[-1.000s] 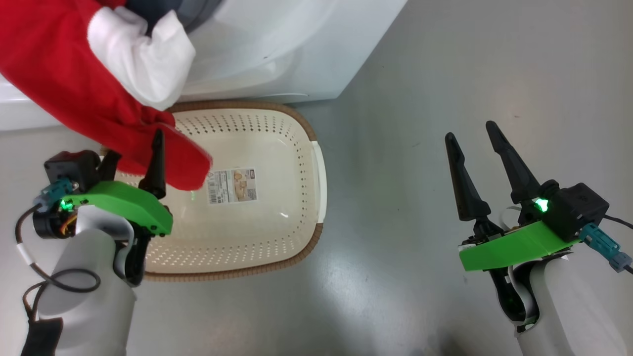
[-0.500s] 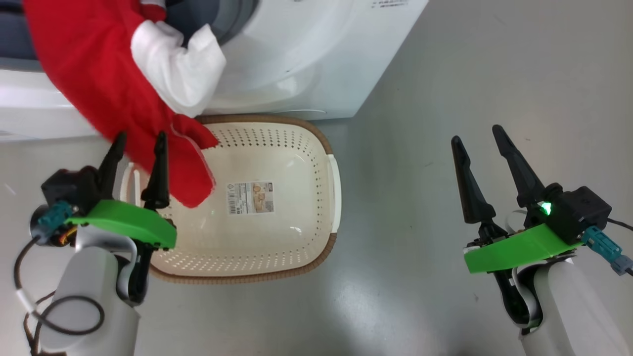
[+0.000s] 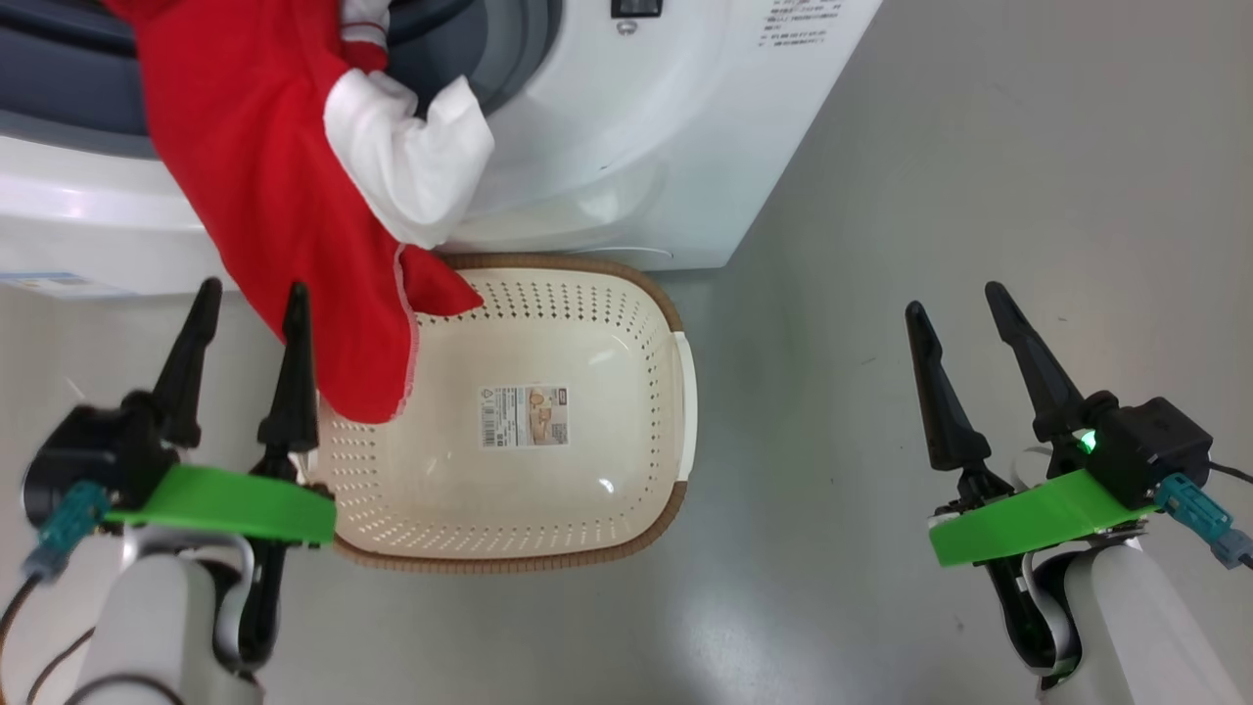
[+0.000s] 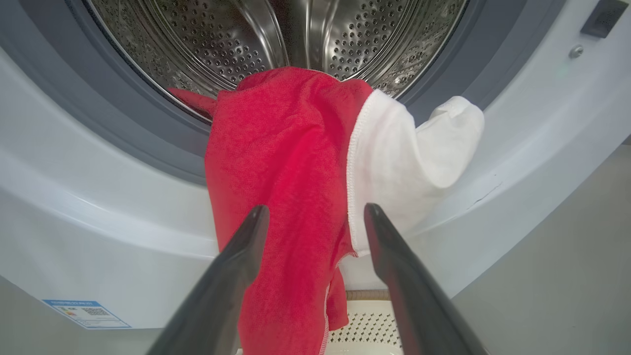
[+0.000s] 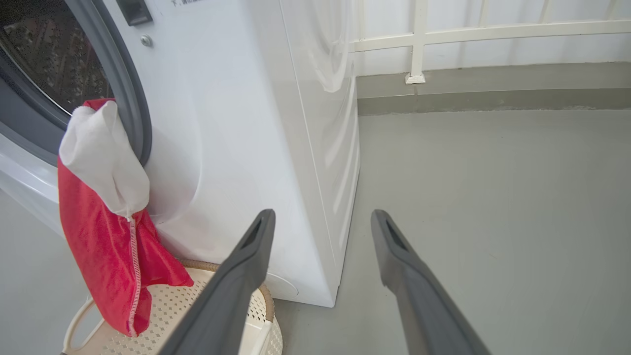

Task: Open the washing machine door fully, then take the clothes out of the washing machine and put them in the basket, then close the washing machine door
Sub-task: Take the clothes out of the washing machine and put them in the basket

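Note:
A red garment with a white sleeve (image 3: pixel 284 196) of the clothes hangs out of the washing machine (image 3: pixel 626 147), over its grey gasket, with its lower end dangling above the left rear of the basket (image 3: pixel 587 323). My left gripper (image 3: pixel 253 292) stands open at the basket's left, just short of the garment and holding nothing. In the left wrist view the garment (image 4: pixel 281 162) hangs beyond the open left gripper (image 4: pixel 316 212), below the steel drum (image 4: pixel 222 39). My right gripper (image 3: pixel 956 299) stands open over bare floor, right of the basket. The washing machine door is out of view.
The basket holds only a paper label (image 3: pixel 524 415) on its bottom. Grey floor (image 3: pixel 979 147) stretches to the machine's right. In the right wrist view a white railing (image 5: pixel 419 44) and a low kerb close off the far side. A blue label (image 4: pixel 86 313) marks the machine's lower front.
The head camera has tilted up, showing more of the machine. My left gripper has drawn back and up from the red garment, which stays hanging. The right gripper has kept still.

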Robot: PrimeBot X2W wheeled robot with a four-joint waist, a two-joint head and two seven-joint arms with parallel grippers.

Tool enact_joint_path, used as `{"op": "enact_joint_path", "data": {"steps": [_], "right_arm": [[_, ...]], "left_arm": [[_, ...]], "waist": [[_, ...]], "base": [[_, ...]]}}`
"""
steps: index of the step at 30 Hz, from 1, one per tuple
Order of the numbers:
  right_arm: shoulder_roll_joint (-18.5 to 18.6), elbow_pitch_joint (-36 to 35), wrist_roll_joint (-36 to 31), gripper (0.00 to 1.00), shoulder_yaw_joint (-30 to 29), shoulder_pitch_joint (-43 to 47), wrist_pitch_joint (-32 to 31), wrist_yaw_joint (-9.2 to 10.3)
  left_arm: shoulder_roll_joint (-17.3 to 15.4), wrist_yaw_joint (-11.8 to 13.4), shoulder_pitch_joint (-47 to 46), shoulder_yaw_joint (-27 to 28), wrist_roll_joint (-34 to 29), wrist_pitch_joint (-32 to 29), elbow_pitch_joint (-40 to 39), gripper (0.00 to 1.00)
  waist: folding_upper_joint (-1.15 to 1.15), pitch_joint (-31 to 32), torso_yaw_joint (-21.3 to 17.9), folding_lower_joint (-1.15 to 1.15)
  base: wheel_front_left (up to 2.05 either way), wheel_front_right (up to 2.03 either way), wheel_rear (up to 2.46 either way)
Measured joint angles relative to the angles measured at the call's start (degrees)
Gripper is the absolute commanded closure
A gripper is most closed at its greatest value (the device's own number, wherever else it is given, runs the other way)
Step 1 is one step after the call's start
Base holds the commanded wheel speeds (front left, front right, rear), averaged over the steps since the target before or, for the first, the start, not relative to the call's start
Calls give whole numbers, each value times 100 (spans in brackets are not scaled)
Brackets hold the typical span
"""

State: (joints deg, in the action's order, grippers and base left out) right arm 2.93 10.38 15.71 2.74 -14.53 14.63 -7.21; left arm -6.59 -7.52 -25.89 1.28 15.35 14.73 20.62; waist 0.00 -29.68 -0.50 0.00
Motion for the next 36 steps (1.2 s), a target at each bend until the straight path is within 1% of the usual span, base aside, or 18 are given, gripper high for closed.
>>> {"op": "enact_joint_path", "data": {"steps": [8, 12, 22, 25, 30, 36], "right_arm": [[-1, -3, -7, 0, -15, 61, 0, 0], [0, -11, -7, 0, -37, 146, 0, 0], [-1, -22, -7, 0, -51, 154, 0, 0], [-1, -22, -7, 0, -60, 153, 0, 0], [-1, -20, -5, 0, -55, 152, 0, 0], [-1, -22, 18, 0, -13, 135, 0, 0]], "left_arm": [[1, 0, 725, 215, -19, 0, -761, 0], [21, 0, 1031, 285, -20, 0, -1022, 0], [75, 0, 1056, 311, -14, 0, -1126, 0], [45, 0, 956, 250, 16, 0, -1099, 0], [-124, 0, 497, 124, 29, 0, -911, 0], [-327, 0, -375, -40, -11, -1, -207, 0]], "waist": [[0, 129, 13, 0], [0, 128, 4, 0], [0, 62, -27, 0], [0, 55, -28, 0], [0, 61, -50, 0], [0, 14, -101, 0]], "base": [[0, 0, 0], [0, 0, 0], [0, 0, 0], [0, 0, 0], [0, 0, 0], [0, 0, 0]]}}
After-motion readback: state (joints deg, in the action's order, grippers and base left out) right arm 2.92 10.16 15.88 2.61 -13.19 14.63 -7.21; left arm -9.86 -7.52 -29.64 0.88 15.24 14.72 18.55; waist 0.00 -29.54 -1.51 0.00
